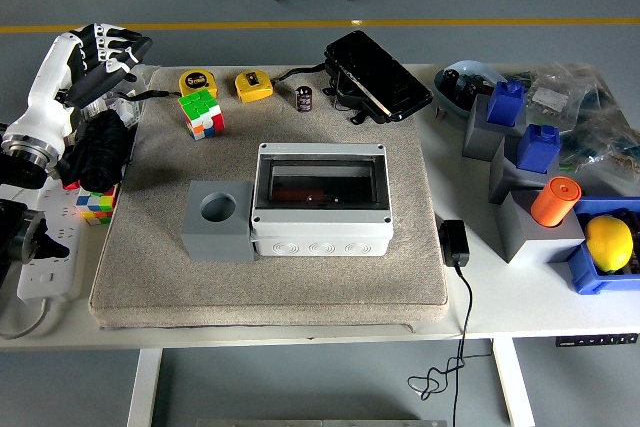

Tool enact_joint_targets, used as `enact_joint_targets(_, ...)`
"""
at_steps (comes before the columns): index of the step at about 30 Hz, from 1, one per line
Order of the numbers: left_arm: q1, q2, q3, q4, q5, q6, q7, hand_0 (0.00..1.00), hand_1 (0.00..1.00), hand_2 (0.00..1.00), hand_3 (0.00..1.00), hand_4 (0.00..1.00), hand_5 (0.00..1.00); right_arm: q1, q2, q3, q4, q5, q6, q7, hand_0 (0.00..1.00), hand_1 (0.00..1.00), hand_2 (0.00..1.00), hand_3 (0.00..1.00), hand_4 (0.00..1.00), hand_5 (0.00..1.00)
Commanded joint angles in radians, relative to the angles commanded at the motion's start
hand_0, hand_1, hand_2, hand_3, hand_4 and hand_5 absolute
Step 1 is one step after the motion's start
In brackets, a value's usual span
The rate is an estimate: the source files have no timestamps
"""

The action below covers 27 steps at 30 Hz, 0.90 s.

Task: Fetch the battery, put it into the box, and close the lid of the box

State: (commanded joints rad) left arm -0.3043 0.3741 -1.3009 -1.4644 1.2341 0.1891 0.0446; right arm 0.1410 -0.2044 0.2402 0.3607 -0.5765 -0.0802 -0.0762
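Rough beige felt mat (330,277) on a smooth white tabletop (470,322); matt grey plastic box (320,232) with a glossy clear lid (320,182).
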Motion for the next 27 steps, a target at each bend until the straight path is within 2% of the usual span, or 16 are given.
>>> enact_joint_targets(27,0.011,-0.001,-0.020,0.000,0.004,-0.016,0.010,0.364,0.540,0.575,0.562,0.959,0.590,-0.003,0.009,-0.011,-0.005,0.020,0.002,-0.001,0.738,0.707,0.707,0.731,0.998,0.619)
